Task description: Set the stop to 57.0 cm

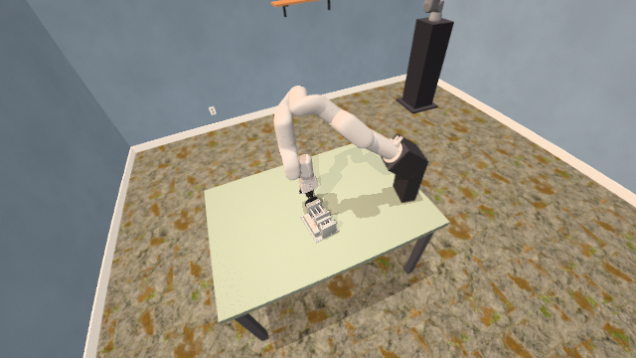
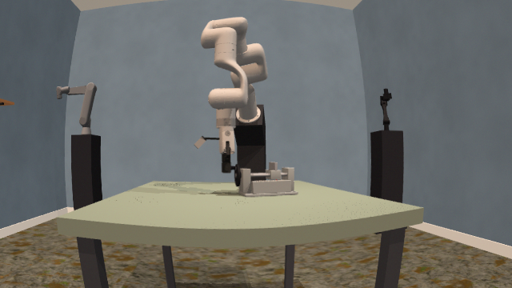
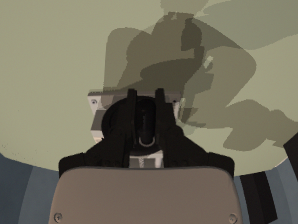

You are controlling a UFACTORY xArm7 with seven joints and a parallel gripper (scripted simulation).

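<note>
A small grey stop fixture (image 2: 269, 182) stands on the pale green table; it also shows in the top view (image 1: 320, 222). It has a base, a horizontal screw and a grey sliding stop block (image 2: 274, 172). A dark handwheel (image 2: 236, 175) sits at its left end. My gripper (image 2: 227, 168) hangs straight down at that end and is shut on the handwheel. In the wrist view the black fingers cover the dark wheel, with the light fixture base (image 3: 100, 104) showing behind them. No scale reading is legible.
The arm's black base pedestal (image 1: 409, 169) stands at the table's far right edge. Black pedestals with other small arms stand on the floor left (image 2: 86, 168) and right (image 2: 386, 164) of the table.
</note>
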